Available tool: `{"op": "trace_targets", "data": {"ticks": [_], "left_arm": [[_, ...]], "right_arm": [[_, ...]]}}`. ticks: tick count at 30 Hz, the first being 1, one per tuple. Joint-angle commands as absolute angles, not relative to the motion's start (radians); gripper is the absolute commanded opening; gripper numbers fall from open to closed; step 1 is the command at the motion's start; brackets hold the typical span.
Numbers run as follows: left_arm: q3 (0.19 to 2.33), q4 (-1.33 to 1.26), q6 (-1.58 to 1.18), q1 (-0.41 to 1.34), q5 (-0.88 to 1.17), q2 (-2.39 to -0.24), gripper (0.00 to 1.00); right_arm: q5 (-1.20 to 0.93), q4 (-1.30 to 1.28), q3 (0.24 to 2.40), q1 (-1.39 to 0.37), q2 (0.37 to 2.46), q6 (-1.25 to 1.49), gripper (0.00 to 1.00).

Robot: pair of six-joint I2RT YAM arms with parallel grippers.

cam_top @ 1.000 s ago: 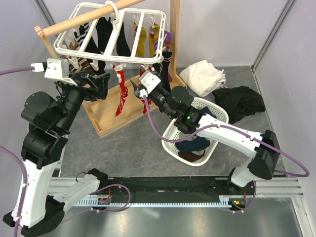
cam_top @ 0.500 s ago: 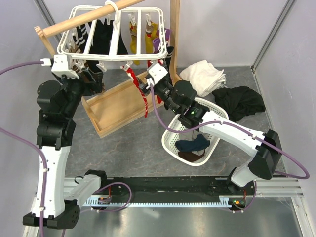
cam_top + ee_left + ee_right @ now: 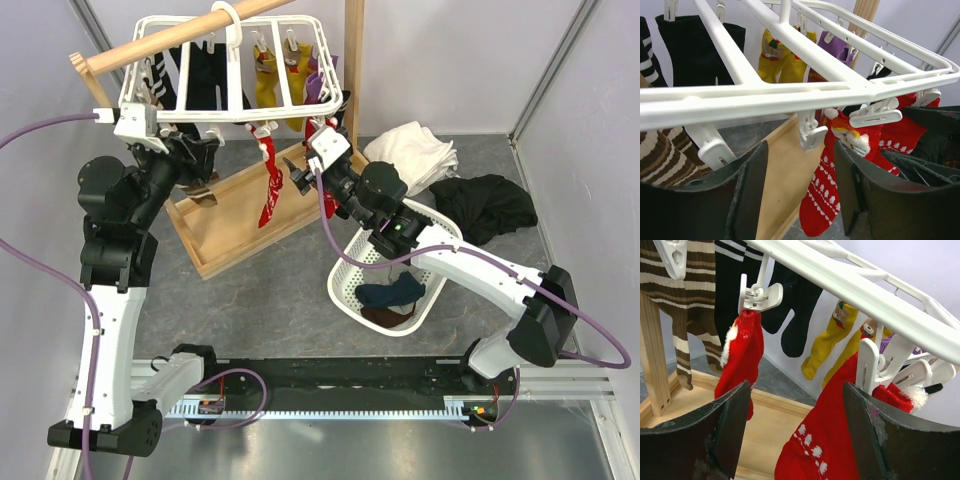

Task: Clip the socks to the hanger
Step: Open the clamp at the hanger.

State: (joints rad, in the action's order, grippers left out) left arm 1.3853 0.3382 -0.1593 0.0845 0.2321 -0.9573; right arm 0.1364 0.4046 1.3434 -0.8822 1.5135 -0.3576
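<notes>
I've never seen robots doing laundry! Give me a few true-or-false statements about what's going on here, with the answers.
1. Red socks hang clipped to the hanger. True.
2. The white basket is empty. False: dark clothes lie in it.
3. Yellow socks hang on the hanger. True.
4. The right gripper is squeezing a sock. False: its jaws stand open, holding nothing.
5. The hanger sits inside the basket. False: it hangs from a wooden bar.
</notes>
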Motion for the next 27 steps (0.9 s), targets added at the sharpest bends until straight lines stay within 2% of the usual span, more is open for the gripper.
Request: {"op": "trace_targets", "data": {"ticks": [1,6,21,27], "left_arm": [[1.430,0.270,-0.137,0.080,0.203,-0.976,0.53],[1.443,0.262,-0.137,0.080,0.222,-0.991,0.44],[1.443,0.233,-0.164,0.080,0.272,-1.017,0.42],[1.447,0.218,-0.169,0.081,0.299,-1.023,0.29]], "right_arm": [[0.107,0.462,1.330,-0.871,1.470,-0.331,0.81],[0.098,0.463,1.319,-0.867,1.460,-0.325,0.82],[0.051,0.476,1.284,-0.856,1.437,-0.304,0.83],[0.043,0.483,1.267,-0.851,1.422,-0.302,0.84]]}}
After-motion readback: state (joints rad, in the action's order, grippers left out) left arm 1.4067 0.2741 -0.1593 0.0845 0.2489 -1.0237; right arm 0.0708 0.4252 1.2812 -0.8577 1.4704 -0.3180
